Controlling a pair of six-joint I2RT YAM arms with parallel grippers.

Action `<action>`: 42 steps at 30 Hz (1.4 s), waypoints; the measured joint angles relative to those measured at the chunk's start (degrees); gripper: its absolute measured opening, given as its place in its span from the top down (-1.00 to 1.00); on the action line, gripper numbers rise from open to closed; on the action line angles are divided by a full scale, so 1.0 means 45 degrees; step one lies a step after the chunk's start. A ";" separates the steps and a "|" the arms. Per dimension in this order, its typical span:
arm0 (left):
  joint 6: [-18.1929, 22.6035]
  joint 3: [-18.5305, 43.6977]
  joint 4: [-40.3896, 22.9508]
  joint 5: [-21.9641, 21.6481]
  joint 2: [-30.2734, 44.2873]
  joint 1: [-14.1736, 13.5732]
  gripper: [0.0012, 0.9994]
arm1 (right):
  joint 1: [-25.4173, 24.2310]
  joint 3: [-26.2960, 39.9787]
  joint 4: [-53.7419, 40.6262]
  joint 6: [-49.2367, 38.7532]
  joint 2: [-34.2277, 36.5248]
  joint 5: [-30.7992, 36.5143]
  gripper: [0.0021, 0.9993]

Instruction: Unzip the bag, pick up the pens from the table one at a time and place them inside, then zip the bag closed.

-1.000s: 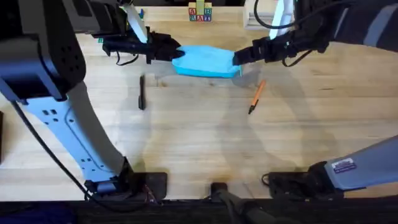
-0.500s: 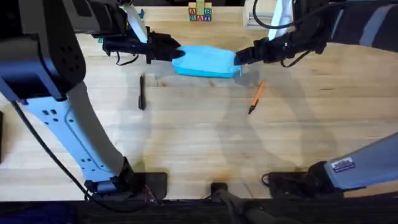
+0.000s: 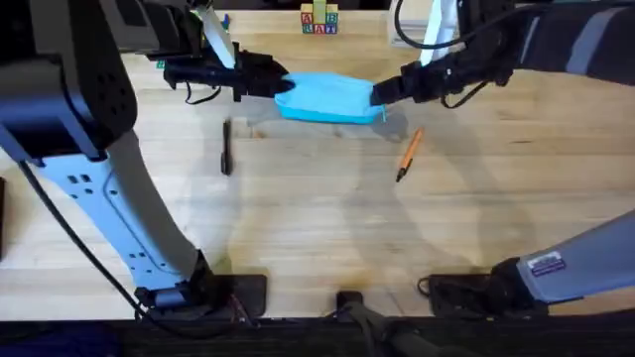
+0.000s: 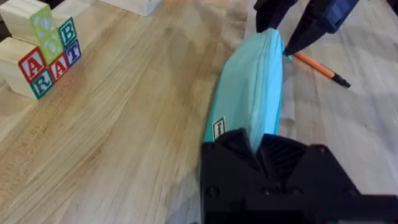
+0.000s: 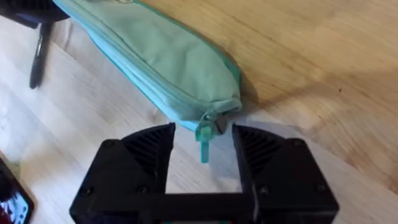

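Pale plank table [image 3: 327,228] is stretching before us, black pen [image 3: 226,147] and orange pen [image 3: 409,155] lying nearest. Beyond, our left gripper [image 3: 281,85] is pinching the blue bag [image 3: 327,97]; our right gripper [image 5: 203,144] is closing around its zipper pull [image 5: 204,140]. Alphabet blocks [image 3: 318,20] are sitting farthest.
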 joint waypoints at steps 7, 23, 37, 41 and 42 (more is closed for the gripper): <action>0.0000 0.0000 0.0000 -0.0001 0.0000 0.0000 0.92 | -0.0003 0.0000 0.0140 0.0001 0.0000 0.0000 0.14; 0.0000 0.0000 0.0000 -0.0005 0.0000 0.0000 0.92 | -0.0003 0.0000 0.0149 -0.0003 0.0000 0.0015 0.54; 0.0000 0.0000 0.0000 -0.0005 0.0000 0.0000 0.92 | -0.0027 0.0004 0.0060 -0.0002 0.0000 0.0010 0.91; 0.0000 0.0000 0.0003 -0.0005 0.0000 0.0000 0.92 | -0.0027 0.0053 -0.0118 -0.0003 -0.0005 0.0010 0.94; 0.0000 0.0000 0.0000 -0.0006 0.0000 0.0000 0.92 | -0.0027 0.0053 -0.0123 -0.0003 -0.0017 0.0010 0.94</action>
